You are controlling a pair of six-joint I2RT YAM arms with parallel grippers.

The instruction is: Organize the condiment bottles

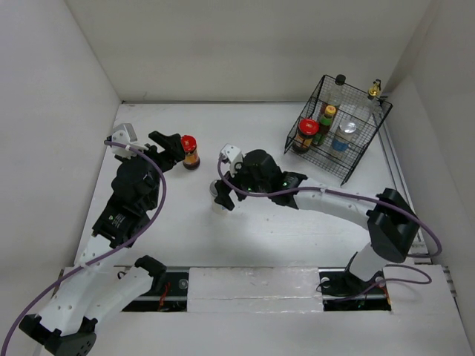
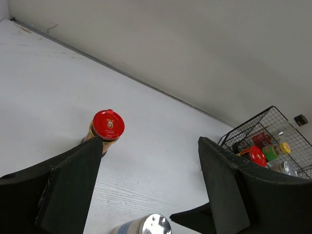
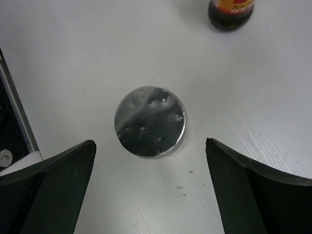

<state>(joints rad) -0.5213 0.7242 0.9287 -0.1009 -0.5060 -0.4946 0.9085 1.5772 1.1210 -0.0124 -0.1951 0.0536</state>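
A red-lidded dark jar (image 1: pixel 190 152) (image 2: pixel 107 127) stands upright on the table, left of centre. My left gripper (image 1: pixel 171 148) (image 2: pixel 148 158) is open just short of it, with the jar past the left fingertip and nothing between the fingers. A silver-lidded shaker (image 3: pixel 150 122) (image 2: pixel 151 225) stands on the table, mostly hidden under my right wrist in the top view. My right gripper (image 1: pixel 221 196) (image 3: pixel 150 151) hangs open above it, its fingers either side and clear of the lid. The other condiment bottles stand in the basket.
The black wire basket (image 1: pixel 371 144) (image 2: pixel 253 127) sits tilted at the back right. In it are a red-lidded jar (image 1: pixel 306 133), a yellow-capped bottle (image 1: pixel 327 117), a black-capped bottle (image 1: pixel 339 84), a gold-capped bottle (image 1: pixel 375 93) and a silver-lidded shaker (image 1: pixel 346 134). White walls enclose the table.
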